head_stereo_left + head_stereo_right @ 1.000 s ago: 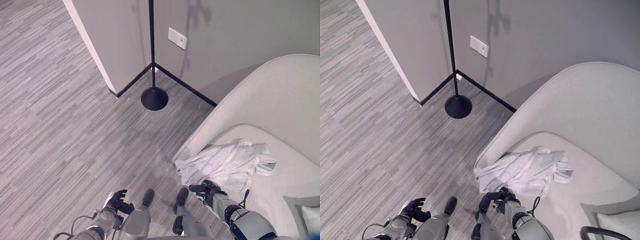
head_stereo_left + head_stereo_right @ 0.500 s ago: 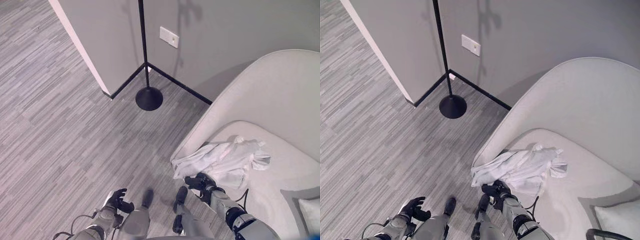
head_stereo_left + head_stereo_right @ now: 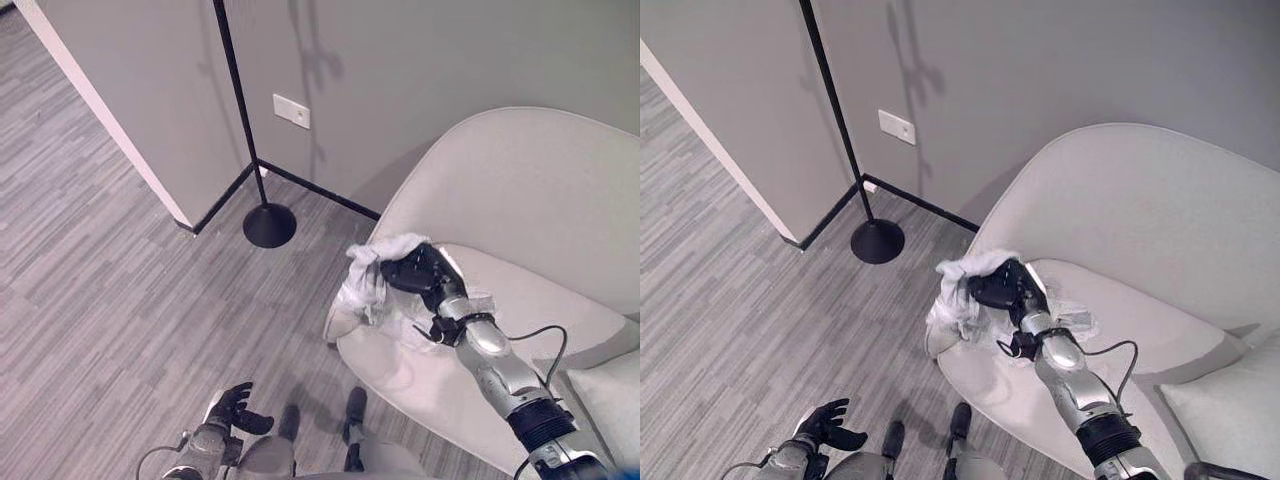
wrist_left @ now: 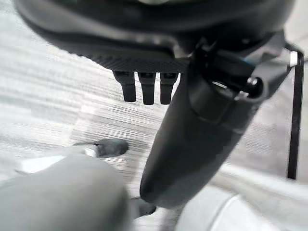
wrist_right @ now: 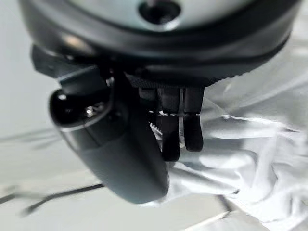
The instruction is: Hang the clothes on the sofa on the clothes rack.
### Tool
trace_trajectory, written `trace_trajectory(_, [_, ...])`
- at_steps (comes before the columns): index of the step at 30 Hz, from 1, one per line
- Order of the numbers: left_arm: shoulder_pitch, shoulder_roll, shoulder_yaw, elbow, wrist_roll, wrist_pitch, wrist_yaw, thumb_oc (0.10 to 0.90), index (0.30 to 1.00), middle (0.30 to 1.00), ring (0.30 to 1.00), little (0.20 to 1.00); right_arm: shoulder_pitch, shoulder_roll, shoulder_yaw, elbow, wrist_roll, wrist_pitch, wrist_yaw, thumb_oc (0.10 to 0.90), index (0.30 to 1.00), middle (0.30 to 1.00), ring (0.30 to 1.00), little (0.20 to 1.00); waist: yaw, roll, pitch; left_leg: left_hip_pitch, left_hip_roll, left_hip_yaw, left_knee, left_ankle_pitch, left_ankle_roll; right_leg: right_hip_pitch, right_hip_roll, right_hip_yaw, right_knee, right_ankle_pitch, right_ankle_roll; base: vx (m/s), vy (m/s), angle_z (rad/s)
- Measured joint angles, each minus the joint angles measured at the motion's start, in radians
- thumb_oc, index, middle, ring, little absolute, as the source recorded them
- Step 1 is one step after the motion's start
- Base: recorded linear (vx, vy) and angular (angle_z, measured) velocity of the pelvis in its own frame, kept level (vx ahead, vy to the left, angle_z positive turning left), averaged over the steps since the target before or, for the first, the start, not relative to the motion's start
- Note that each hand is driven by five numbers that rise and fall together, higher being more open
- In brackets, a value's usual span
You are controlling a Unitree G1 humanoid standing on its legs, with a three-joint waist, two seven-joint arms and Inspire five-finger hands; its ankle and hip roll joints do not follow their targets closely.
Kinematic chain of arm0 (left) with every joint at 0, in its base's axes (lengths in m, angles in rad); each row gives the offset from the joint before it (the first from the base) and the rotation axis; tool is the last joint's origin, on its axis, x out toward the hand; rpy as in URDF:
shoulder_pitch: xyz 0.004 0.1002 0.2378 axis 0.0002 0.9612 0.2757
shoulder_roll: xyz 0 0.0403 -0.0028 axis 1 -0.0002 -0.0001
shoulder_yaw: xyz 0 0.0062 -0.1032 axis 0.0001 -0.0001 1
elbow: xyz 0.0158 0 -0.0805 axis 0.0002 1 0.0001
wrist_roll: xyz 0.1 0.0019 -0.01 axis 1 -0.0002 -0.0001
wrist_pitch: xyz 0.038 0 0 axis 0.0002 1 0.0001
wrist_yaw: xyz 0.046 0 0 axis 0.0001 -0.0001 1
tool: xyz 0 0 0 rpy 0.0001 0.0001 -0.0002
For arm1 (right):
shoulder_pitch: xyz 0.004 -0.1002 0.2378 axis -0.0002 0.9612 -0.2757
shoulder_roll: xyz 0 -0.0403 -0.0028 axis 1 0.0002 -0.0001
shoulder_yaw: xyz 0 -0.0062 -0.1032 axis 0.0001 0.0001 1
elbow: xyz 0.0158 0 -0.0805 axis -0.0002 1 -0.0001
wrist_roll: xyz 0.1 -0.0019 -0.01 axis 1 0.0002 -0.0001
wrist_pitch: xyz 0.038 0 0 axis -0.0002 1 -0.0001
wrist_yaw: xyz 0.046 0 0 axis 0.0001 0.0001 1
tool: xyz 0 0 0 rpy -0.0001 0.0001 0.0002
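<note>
Above sofa edge, right hand gripping bunched garment, hanging downward

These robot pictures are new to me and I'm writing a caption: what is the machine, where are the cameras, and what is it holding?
It is a humanoid robot with two arms. Two pictures look down from its head; two come from cameras on its wrists. The right robot hand has its fingers curled into a white garment lying on a pale grey sofa. The left robot hand hangs low over the striped floor, open and idle. The black pole with a round base in the corner looks like the clothes rack.
</note>
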Motion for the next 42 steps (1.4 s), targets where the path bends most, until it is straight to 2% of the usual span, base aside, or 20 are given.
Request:
trace_trajectory(3, [0.046,-0.025,0.022,-0.096,-0.089,0.001,0.0,0.8,0.9,0.9,0.9,0.9,-0.04,-0.013,0.002,-0.05,0.0,-0.013,-0.012,0.4,0.3,0.3,0.3,0.3,0.007,0.022,-0.021,0.024,0.001,0.001,-0.01,0.001,-0.001,0.02,0.001,0.001,0.0,-0.002,-0.002,0.01,-0.039,-0.02])
trace_trajectory(7, [0.11,-0.03,0.033,-0.322,-0.247,-0.007,0.004,0.8,0.9,0.9,0.9,0.9,-0.143,-0.025,-0.017,-0.081,0.0,-0.029,-0.057,0.4,0.3,0.3,0.3,0.3,0.033,0.022,-0.033,0.026,0.003,-0.003,-0.009,0.004,-0.005,0.023,0.002,-0.002,0.0,-0.004,-0.001,0.02,-0.016,0.03])
trace_trajectory(10, [0.159,-0.019,0.038,-0.512,-0.311,-0.013,0.02,0.8,0.9,0.9,0.9,0.9,-0.216,-0.025,-0.028,-0.109,0.0,-0.048,-0.093,0.4,0.3,0.3,0.3,0.3,0.052,0.022,-0.035,0.035,0.006,-0.008,-0.01,0.007,-0.009,0.035,0.004,-0.006,0.0,-0.003,-0.003,0.01,-0.017,0.03])
trace_trajectory(14, [0.193,0.015,0.061,-0.728,-0.315,-0.009,0.066,0.8,0.9,0.9,0.9,0.9,-0.324,-0.025,-0.027,-0.126,0.0,-0.056,-0.132,0.4,0.3,0.3,0.3,0.3,0.059,0.021,-0.039,0.044,0.009,-0.017,-0.01,0.008,-0.011,0.047,0.007,-0.013,0.0,-0.005,-0.004,0.02,-0.028,0.06])
trace_trajectory(16, [0.185,0.033,0.096,-0.802,-0.304,-0.027,0.101,0.8,0.9,0.9,0.9,0.9,-0.383,-0.026,-0.027,-0.152,0.0,-0.062,-0.156,0.4,0.3,0.3,0.3,0.3,0.067,0.021,-0.04,0.051,0.011,-0.022,-0.01,0.009,-0.013,0.055,0.009,-0.017,0.0,-0.006,-0.007,0.02,-0.029,0.06])
trace_trajectory(19, [0.164,0.044,0.15,-0.831,-0.299,-0.047,0.164,0.8,0.9,0.9,0.9,0.9,-0.479,-0.026,-0.021,-0.174,-0.001,-0.077,-0.186,0.4,0.3,0.3,0.3,0.3,0.074,0.021,-0.043,0.056,0.013,-0.026,-0.01,0.008,-0.014,0.061,0.011,-0.021,0.0,-0.008,-0.01,0.03,-0.031,0.03])
trace_trajectory(24, [0.157,0.081,0.179,-0.856,-0.223,-0.061,0.246,0.8,0.9,0.9,0.9,0.9,-0.664,-0.027,-0.008,-0.161,0.007,-0.111,-0.242,0.4,0.3,0.3,0.3,0.3,0.079,0.014,-0.049,0.06,0.014,-0.031,-0.009,0.009,-0.015,0.067,0.011,-0.027,0.0,-0.008,-0.011,0.01,-0.007,0.02])
trace_trajectory(26, [0.156,0.099,0.187,-0.878,-0.178,-0.067,0.277,0.8,0.9,0.9,0.9,0.9,-0.756,-0.024,0.025,-0.131,0.066,-0.13,-0.249,0.4,0.3,0.3,0.3,0.3,0.08,0.008,-0.055,0.063,0.014,-0.032,-0.009,0.008,-0.016,0.071,0.011,-0.028,0.0,-0.008,-0.011,0.0,0.0,0.0])
trace_trajectory(30, [0.156,0.128,0.198,-0.925,-0.106,-0.071,0.315,0.8,0.9,0.9,0.9,0.9,-0.795,0.001,0.053,-0.131,0.133,-0.171,-0.244,0.4,0.3,0.3,0.3,0.3,0.098,-0.012,-0.069,0.072,0.014,-0.035,-0.01,0.006,-0.019,0.081,0.011,-0.03,0.0,-0.012,-0.016,0.0,-0.003,0.01])
trace_trajectory(35, [0.155,0.162,0.199,-0.973,0.006,-0.074,0.374,0.8,0.9,0.9,0.9,0.9,-0.811,0.038,0.174,-0.131,0.21,-0.172,-0.198,0.4,0.3,0.3,0.3,0.3,0.107,-0.034,-0.083,0.074,0.013,-0.046,-0.008,0.005,-0.021,0.087,0.01,-0.04,0.0,-0.014,-0.019,0.0,-0.001,0.05])
trace_trajectory(38, [0.155,0.166,0.192,-0.973,0.011,-0.074,0.381,0.8,0.9,0.9,0.9,0.9,-0.813,0.066,0.242,-0.131,0.246,-0.171,-0.172,0.4,0.3,0.3,0.3,0.3,0.107,-0.046,-0.091,0.073,0.014,-0.049,-0.008,0.005,-0.021,0.087,0.01,-0.043,0.0,-0.016,-0.021,0.0,0.004,0.03])
trace_trajectory(42, [0.154,0.168,0.152,-0.974,0.007,-0.074,0.374,0.8,0.9,0.9,0.9,0.9,-0.813,0.079,0.273,-0.133,0.269,-0.169,-0.138,0.4,0.3,0.3,0.3,0.3,0.117,-0.055,-0.097,0.072,0.011,-0.051,-0.009,0.005,-0.021,0.087,0.007,-0.046,0.0,-0.016,-0.021,0.0,0.0,0.0])
